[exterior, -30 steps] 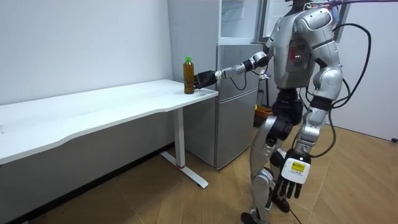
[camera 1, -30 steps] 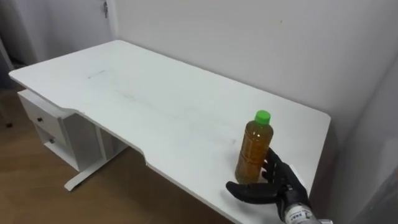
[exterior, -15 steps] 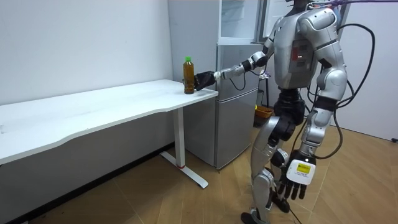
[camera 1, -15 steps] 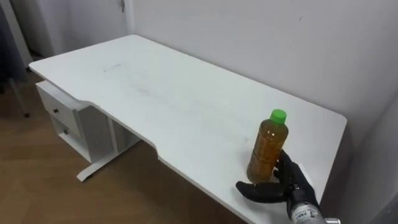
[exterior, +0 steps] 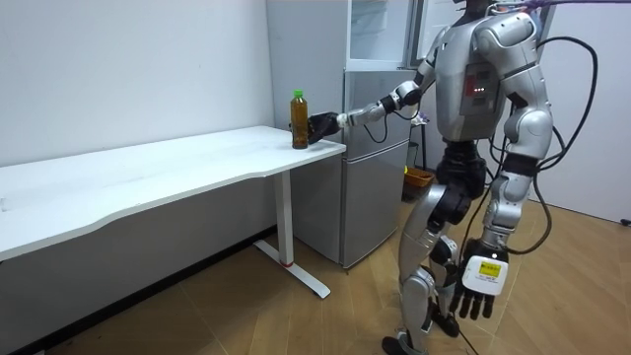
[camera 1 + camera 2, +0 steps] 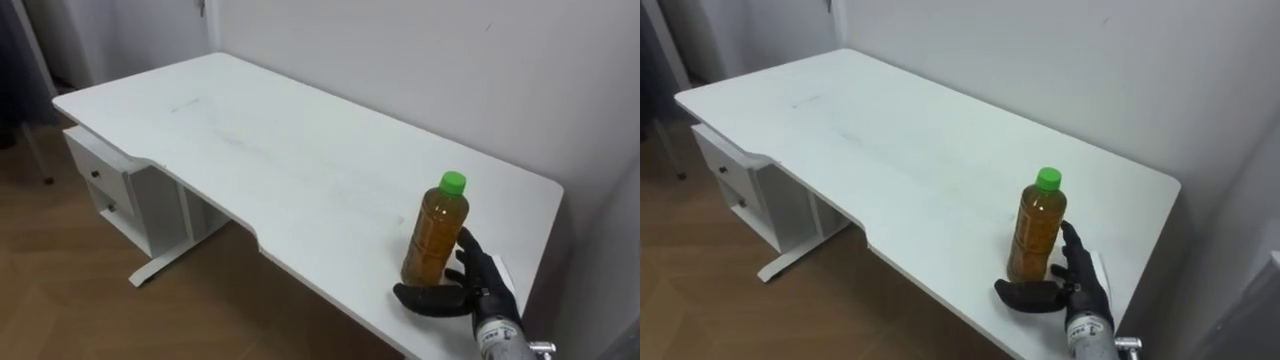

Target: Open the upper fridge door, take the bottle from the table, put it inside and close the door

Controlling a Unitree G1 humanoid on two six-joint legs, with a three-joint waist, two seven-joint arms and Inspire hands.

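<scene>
While the robot stands by the grey fridge [image 5: 373,173] in the room view, its right hand [image 6: 472,291] reaches to the end of the white surface [image 6: 250,150], where the amber, green-capped bottle [image 6: 435,236] stands upright. Its fingers are spread loosely about the bottle's base, thumb in front, the rest beside it, not clenched. The left hand [image 5: 476,293] hangs beside the leg, fingers relaxed.

The right arm is stretching straight forward, its right hand [image 6: 476,289] spreading thumb and fingers wide apart. The left arm is hanging at the side, the left hand [image 5: 479,284] dangling with relaxed fingers.
</scene>
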